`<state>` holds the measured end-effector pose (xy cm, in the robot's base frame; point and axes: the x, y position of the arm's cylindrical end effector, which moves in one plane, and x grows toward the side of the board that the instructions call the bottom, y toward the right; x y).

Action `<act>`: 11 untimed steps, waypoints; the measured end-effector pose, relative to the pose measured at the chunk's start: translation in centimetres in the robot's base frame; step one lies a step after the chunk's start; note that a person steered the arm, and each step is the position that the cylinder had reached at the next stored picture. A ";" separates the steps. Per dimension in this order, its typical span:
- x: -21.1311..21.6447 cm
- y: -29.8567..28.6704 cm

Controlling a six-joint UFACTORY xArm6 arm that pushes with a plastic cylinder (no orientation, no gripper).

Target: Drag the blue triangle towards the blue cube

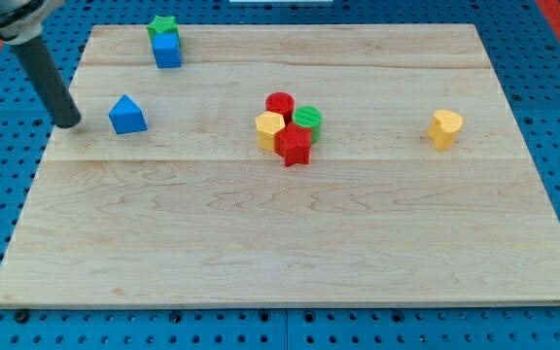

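Observation:
The blue triangle (126, 115) lies on the wooden board at the view's left. The blue cube (166, 50) sits above it near the view's top left, touching a green star (163, 25) just above the cube. My tip (69, 123) rests on the board's left edge, a short way to the left of the blue triangle and apart from it. The dark rod rises from the tip toward the view's top left corner.
A tight cluster sits at the board's middle: a red cylinder (280, 104), a green cylinder (307, 121), a yellow block (269, 127) and a red star (294, 145). A yellow block (445, 127) stands alone at the view's right. The wooden board (261, 233) lies on a blue pegboard.

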<state>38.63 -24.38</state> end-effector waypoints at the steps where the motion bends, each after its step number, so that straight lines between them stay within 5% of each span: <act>1: 0.1 3.7; 3: 3.6 -1.1; 5: 5.6 1.0; 8: -3.4 4.9; 10: 1.1 8.0; 11: -0.1 10.1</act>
